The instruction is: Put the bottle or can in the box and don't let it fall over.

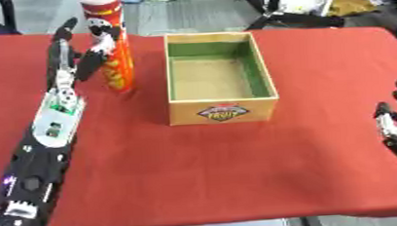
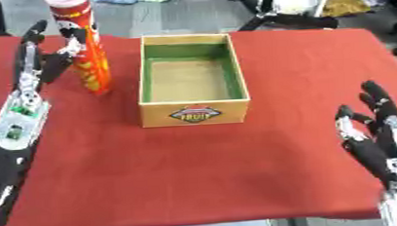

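A tall red and orange can with a white lid stands upright on the red tablecloth, left of the box. My left hand is beside it on its left, fingers straight and spread, thumb close to or touching the can's side. The cardboard box, open on top with green inner walls and a printed label on its front, sits at the table's middle and holds nothing. My right hand is held open above the table near the lower right, fingers up.
The red cloth covers the whole table and ends at a front edge near the bottom. Black chair or stand legs and clutter sit on the floor beyond the far edge.
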